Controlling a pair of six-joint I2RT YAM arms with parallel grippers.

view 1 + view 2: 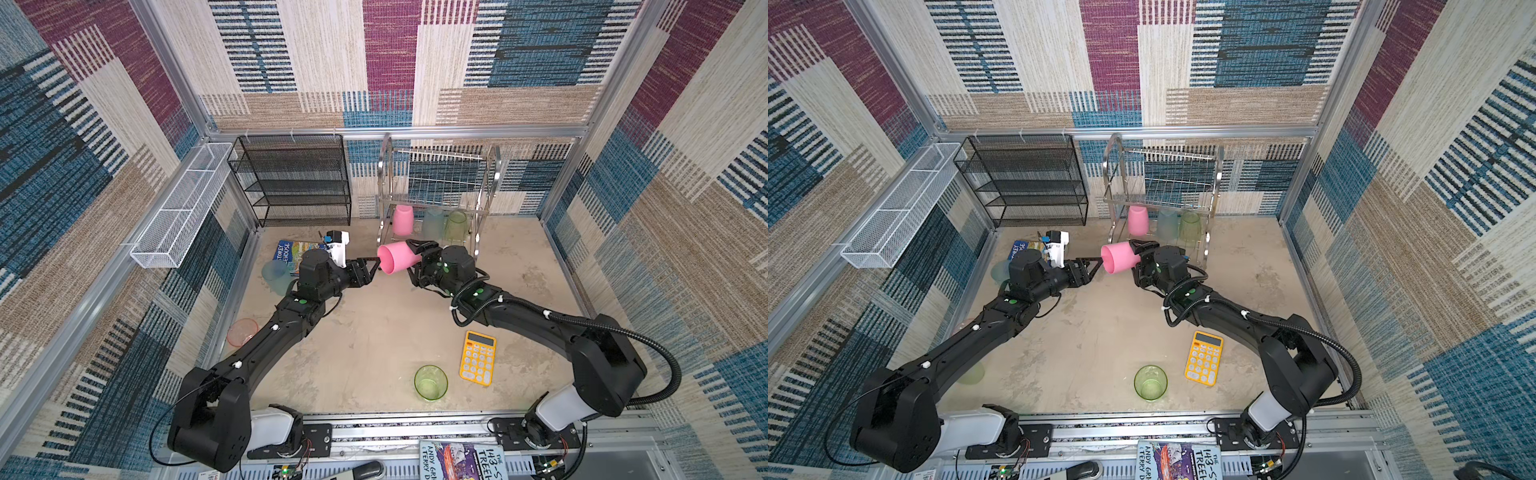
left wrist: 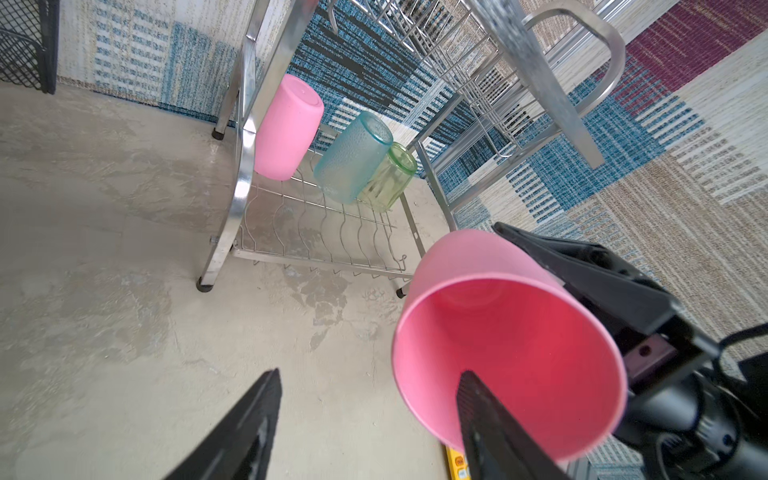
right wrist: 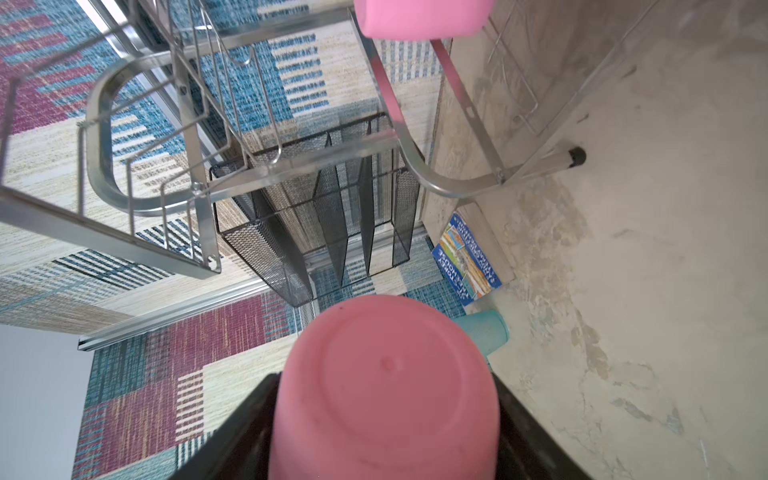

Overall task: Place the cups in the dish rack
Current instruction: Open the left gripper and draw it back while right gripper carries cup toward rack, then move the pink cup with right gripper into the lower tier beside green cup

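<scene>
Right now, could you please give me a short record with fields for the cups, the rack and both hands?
held cup: opaque pink plastic tumbler, sideways in mid-air
right hand: shut on that tumbler's base end
left hand: open, at the tumbler's mouth
rack: shiny silver two-tier wire dish rack; lower tier holds three upturned cups: second pink tumbler, frosted teal tumbler, pale green tumbler
loose: translucent green tumbler, upright beside the yellow calculator

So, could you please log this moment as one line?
left gripper open | right gripper shut on pink cup | dish rack: three cups
</scene>
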